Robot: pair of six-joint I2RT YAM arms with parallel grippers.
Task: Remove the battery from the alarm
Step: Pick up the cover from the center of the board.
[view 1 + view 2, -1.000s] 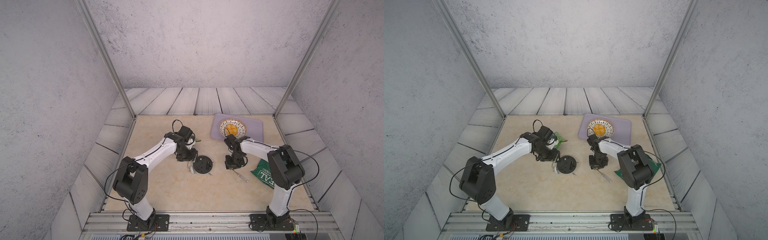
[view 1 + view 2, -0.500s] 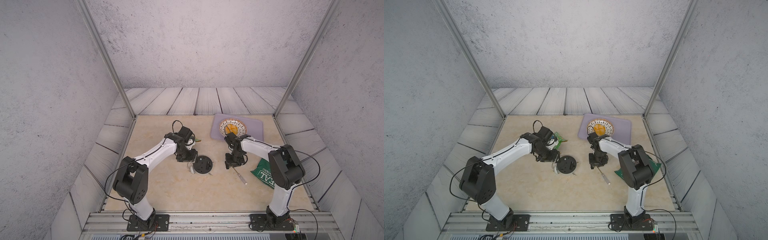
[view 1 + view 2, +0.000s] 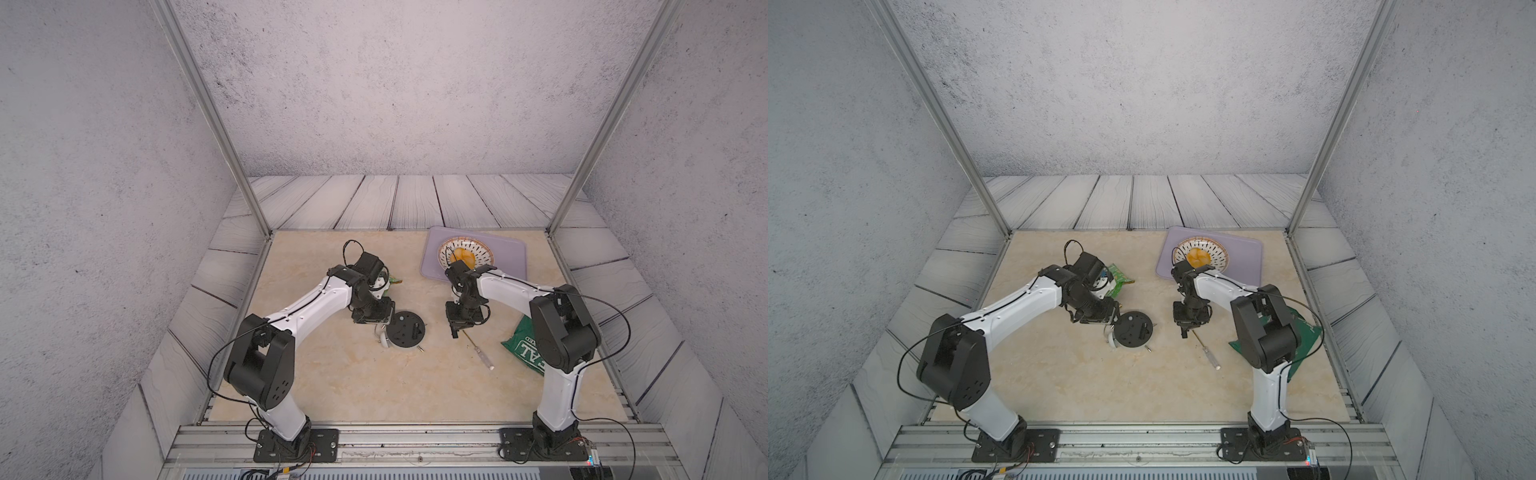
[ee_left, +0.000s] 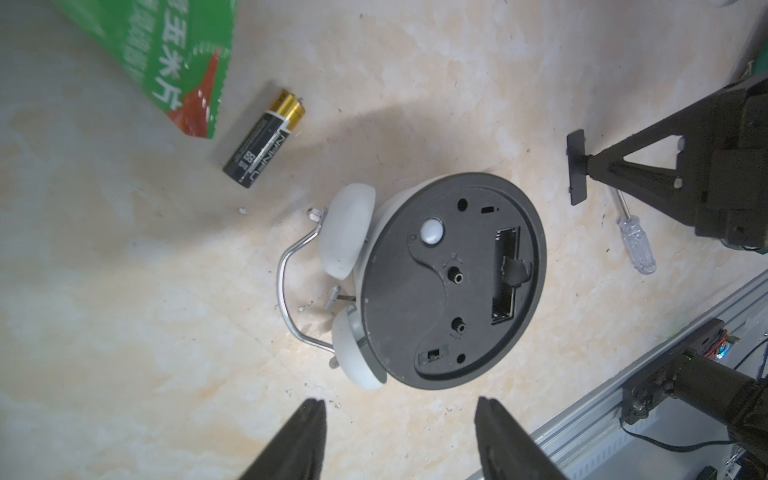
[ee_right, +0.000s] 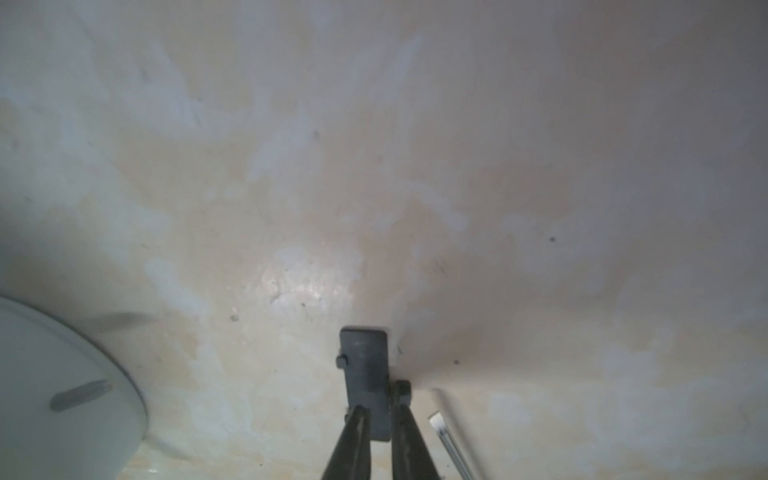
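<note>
L wrist cam, not R, shows battery (image 4: pixel 264 139), black w/ gold end, flat on table (image 4: pixel 415 83) by green packet (image 4: pixel 166 62), apart from face-down alarm (image 4: pixel 451 282), slot (image 4: pixel 505 276) empty, L gripper (image 4: pixel 399 436) jaws apart, R wrist cam: R gripper (image 5: pixel 378 403) clamped on black cover (image 5: pixel 365 357).

Both top views are bright, evenly lit and sharp. The right wrist view is dim and hazy, the alarm (image 5: pixel 62 386) blurred.

Dish (image 3: pixel 484 253) on a tray (image 3: pixel 509 257) at one o'clock of the desk (image 3: pixel 374 382); screwdriver (image 3: pixel 480 353) and green bag (image 3: pixel 521 351) near four.
</note>
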